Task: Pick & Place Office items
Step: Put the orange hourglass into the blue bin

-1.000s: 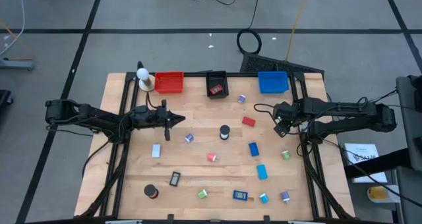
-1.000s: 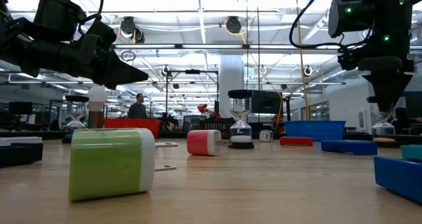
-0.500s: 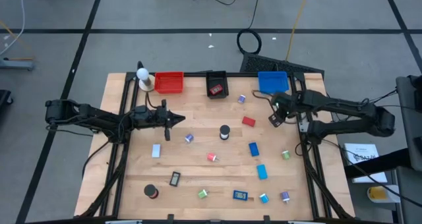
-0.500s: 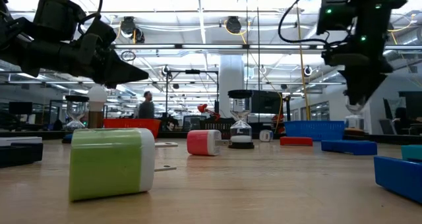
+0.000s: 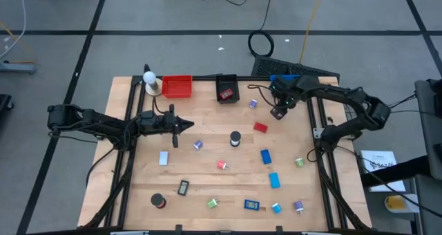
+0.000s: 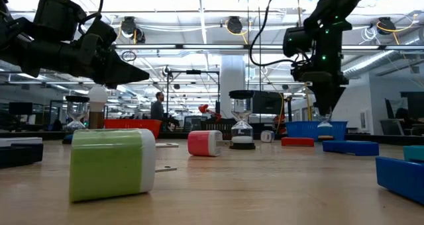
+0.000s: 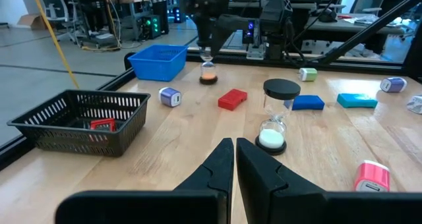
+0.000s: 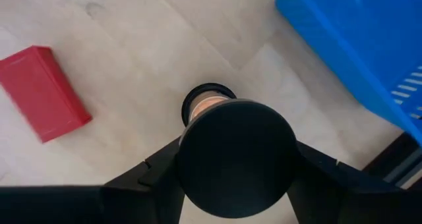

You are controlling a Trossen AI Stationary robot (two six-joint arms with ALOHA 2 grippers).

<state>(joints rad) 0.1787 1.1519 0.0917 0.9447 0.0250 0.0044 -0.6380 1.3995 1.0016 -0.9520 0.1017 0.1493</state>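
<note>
My right pincer is clamped around a small black-capped hourglass and holds it upright just beside the blue bin, at the far right part of the surface. In the left wrist view the hourglass stands by the bin's corner, its base at or just above the wood; I cannot tell which. A red block lies near it. My left pincer is clenched on nothing and hangs over the left middle of the surface, pointing at a second black hourglass that stands in the centre. One red piece lies in the black bin; the other pieces are scattered over the near and far halves
</note>
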